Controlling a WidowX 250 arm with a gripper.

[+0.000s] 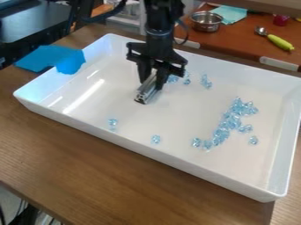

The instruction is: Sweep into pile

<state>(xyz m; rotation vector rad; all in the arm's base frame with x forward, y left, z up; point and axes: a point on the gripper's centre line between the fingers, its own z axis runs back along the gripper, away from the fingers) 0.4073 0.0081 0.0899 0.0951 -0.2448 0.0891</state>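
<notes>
In the tray [194, 110], fingers [161, 79] grip a bar [146, 93].

A brown wooden table [111, 176] is seen at a slant, its surface marked with long streaks of grain. A dark seam is shown in the wood at the lower right, and the table's edge is cut diagonally across the lower left corner. A large white tray [141, 149] with raised walls is set flat on the wood. Over the tray's left wall a blue sheet [44, 58] is laid; whether the wood is touched by it cannot be told.
</notes>
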